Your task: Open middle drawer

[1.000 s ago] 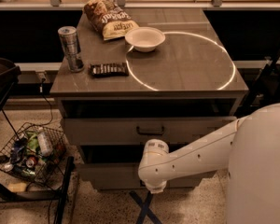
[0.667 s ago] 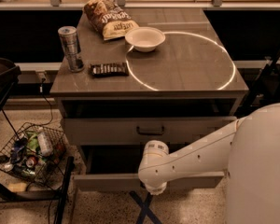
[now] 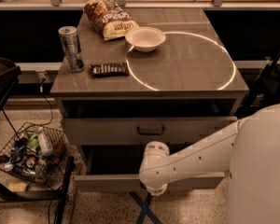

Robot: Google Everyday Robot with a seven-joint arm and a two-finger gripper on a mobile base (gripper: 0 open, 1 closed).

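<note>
Since the tool (image 3: 151, 186) sits low at centre frame against the middle drawer (image 3: 107, 182), hidden behind its own wrist, we cannot tell whether it is clenched or released. We judge a straight, level pull toward us best, with no sideways drag. Its low grey front stands partly out, below the taller-fronted drawer (image 3: 107, 130), with a dark hollow behind it.
</note>
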